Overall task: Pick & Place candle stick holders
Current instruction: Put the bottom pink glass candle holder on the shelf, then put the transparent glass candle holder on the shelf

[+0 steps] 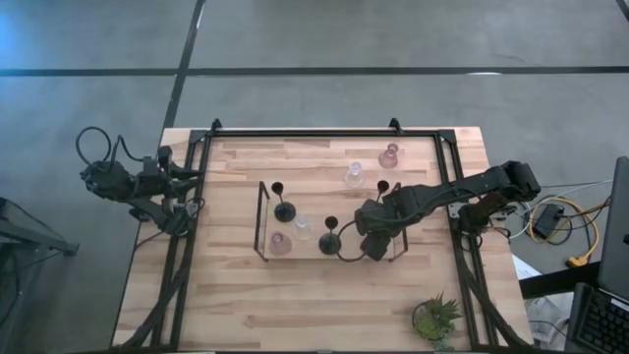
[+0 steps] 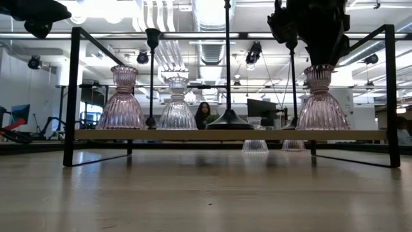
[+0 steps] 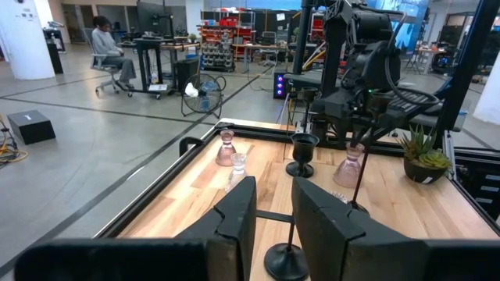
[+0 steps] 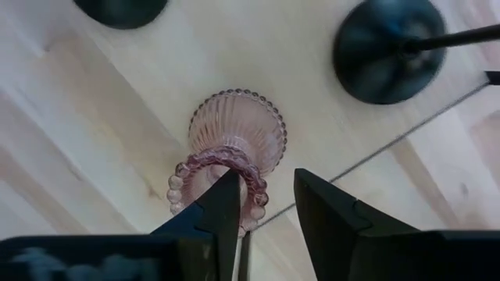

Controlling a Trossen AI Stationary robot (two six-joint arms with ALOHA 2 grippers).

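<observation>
Now | placing step — my right gripper (image 4: 266, 207) hangs spread just above a pink glass holder (image 4: 234, 148) standing on the shelf (image 2: 360, 135), freed | next: lift straight clear — fetch another.

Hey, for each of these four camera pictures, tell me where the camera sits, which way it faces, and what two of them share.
High view: above the table, looking straight down; both arms show, right gripper over the shelf.
Low view: at table-top height, facing the room; the right arm hangs above a pink glass holder.
Left wrist view: at the table's left edge, looking across; left gripper in front.
Right wrist view: looking down; right gripper over the pink glass holder.
Shared: low and right wrist views both show that holder.
</observation>
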